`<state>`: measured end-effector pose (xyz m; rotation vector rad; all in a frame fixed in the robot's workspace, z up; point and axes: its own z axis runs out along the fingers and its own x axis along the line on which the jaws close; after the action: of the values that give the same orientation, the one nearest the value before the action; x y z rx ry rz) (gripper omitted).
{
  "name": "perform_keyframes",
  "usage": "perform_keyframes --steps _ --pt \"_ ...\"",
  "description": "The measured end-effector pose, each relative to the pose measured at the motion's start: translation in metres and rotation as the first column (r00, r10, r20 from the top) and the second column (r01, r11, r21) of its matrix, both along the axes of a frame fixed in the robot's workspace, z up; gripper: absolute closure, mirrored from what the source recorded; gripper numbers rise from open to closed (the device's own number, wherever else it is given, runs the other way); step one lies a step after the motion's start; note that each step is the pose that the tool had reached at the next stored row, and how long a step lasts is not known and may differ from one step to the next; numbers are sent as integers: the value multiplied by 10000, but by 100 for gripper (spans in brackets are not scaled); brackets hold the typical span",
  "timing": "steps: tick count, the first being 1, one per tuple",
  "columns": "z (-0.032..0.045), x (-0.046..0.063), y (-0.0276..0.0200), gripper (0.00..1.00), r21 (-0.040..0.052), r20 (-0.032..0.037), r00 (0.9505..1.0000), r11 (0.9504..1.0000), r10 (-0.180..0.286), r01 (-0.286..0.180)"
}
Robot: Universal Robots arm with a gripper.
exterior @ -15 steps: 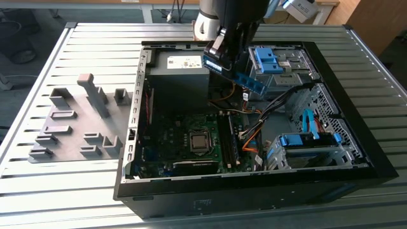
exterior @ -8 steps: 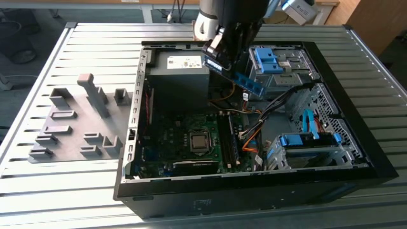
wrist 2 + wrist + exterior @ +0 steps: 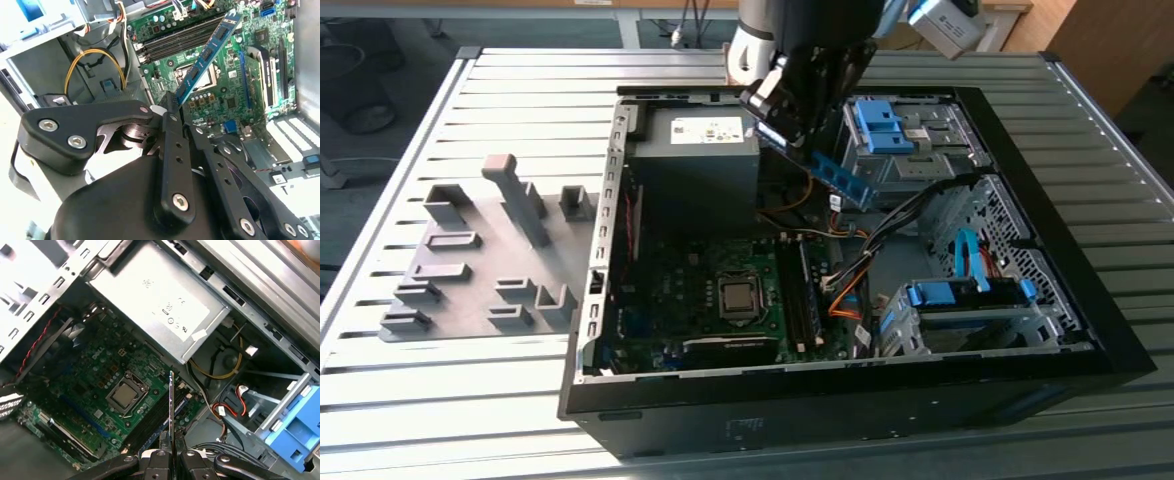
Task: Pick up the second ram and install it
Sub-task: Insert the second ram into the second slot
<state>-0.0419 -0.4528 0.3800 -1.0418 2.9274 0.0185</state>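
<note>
We see the open computer case (image 3: 1067, 330) lying on the slatted table (image 3: 520, 90). The fixture blocks (image 3: 480, 260) stand beside it, on the exterior view's left. Inside the case, the motherboard (image 3: 707, 300) lies below the power supply (image 3: 694, 150). The second ram (image 3: 841, 178), held in the gripper (image 3: 781, 125), hangs tilted above the motherboard, apart from its slots (image 3: 180, 42).

Daylight falls unevenly across the slatted counter (image 3: 480, 400) in the exterior view, while my arm throws the power supply (image 3: 698, 165) and case interior into soft shadow. In the second wrist view, the case's rear edge blows out to white glare. My end effector (image 3: 171, 456) looks slightly soft up close in the first wrist view, the motherboard (image 3: 95, 390) beyond sharper.
</note>
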Motion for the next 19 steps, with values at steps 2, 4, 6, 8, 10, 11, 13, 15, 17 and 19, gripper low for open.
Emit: perform_keyframes --steps 2,4,6,8,10,11,13,15,17,19 --pt "-2 2 4 86 0 0 9998 9998 -200 200" --pt "-3 3 7 86 0 0 9992 9992 -404 404" --pt "-5 3 10 86 1 0 9981 9981 -617 617" --pt "-7 4 12 86 1 1 9966 9966 -823 823" --pt "-8 5 14 86 0 0 9947 9947 -1026 1026" --pt "-9 6 15 86 1 0 9936 9936 -1128 1128" --pt "-11 6 17 86 0 0 9911 9911 -1332 1332" --pt "-12 8 19 86 1 1 9881 9881 -1540 1540" --pt "-14 9 20 86 1 1 9848 9848 -1735 1735" --pt "-15 10 22 86 0 0 9810 9810 -1938 1938"
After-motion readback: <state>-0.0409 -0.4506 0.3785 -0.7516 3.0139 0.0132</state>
